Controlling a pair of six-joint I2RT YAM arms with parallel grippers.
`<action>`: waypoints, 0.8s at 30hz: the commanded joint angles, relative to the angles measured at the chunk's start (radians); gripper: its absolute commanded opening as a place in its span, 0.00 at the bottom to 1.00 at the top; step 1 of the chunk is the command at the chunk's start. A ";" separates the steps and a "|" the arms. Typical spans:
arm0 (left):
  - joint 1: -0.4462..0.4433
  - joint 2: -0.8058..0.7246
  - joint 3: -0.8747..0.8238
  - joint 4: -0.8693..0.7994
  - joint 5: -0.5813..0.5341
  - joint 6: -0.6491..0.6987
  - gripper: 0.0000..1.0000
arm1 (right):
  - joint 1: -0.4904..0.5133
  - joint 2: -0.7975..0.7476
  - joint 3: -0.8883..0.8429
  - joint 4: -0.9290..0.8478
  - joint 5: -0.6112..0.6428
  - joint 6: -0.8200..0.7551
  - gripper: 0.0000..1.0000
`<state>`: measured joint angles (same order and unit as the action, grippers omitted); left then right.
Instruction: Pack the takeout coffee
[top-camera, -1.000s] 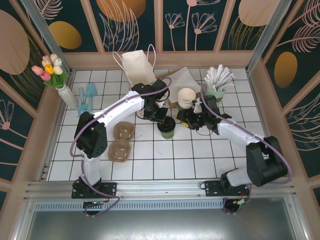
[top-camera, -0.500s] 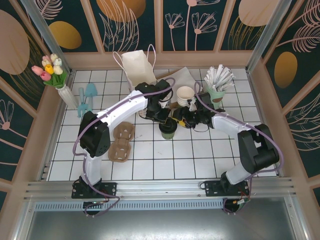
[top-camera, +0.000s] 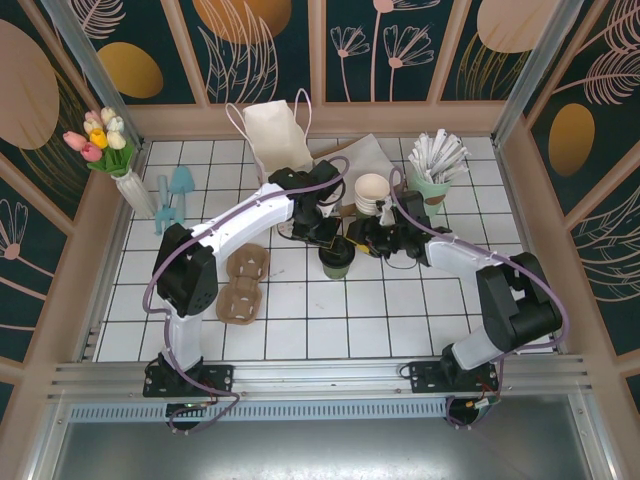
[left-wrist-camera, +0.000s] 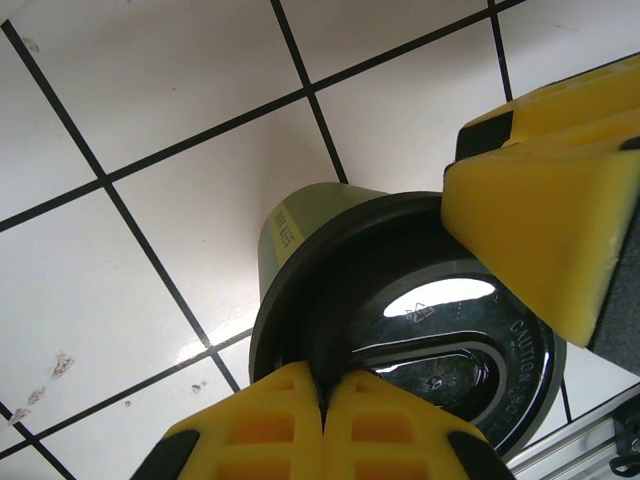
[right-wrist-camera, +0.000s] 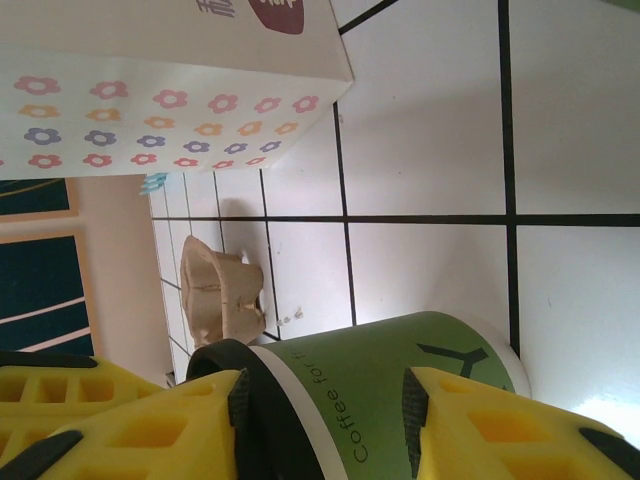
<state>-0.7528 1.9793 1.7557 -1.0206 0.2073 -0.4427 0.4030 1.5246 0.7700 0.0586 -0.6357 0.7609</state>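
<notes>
Grasp step: right hand (right-wrist-camera: 320, 400) sat part open beside the takeout coffee (top-camera: 336, 262), left hand (left-wrist-camera: 325, 395) sat shut at its lid; next prob needed a level lift to the paper bag (top-camera: 275, 135).

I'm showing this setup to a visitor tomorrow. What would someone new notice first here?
At the centre, the dark green paper cup with a black plastic lid draws the eye: the left gripper is shut at the lid's rim, and the right gripper has its fingers apart beside the cup. Behind them stands a white paper bag with handles, and pink and yellow tulips stand far left.
</notes>
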 joint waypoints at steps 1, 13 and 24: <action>-0.005 0.059 -0.053 -0.029 -0.027 -0.022 0.00 | 0.056 0.042 -0.052 -0.232 0.068 -0.050 0.46; -0.005 0.057 -0.006 -0.042 -0.037 -0.037 0.00 | 0.079 -0.274 -0.084 -0.165 0.136 -0.273 0.81; -0.005 0.061 0.004 -0.046 -0.032 -0.036 0.00 | 0.186 -0.337 -0.165 -0.122 0.286 -0.388 0.96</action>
<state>-0.7528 1.9842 1.7706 -1.0332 0.2005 -0.4656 0.5720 1.1770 0.6041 -0.0795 -0.4175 0.4236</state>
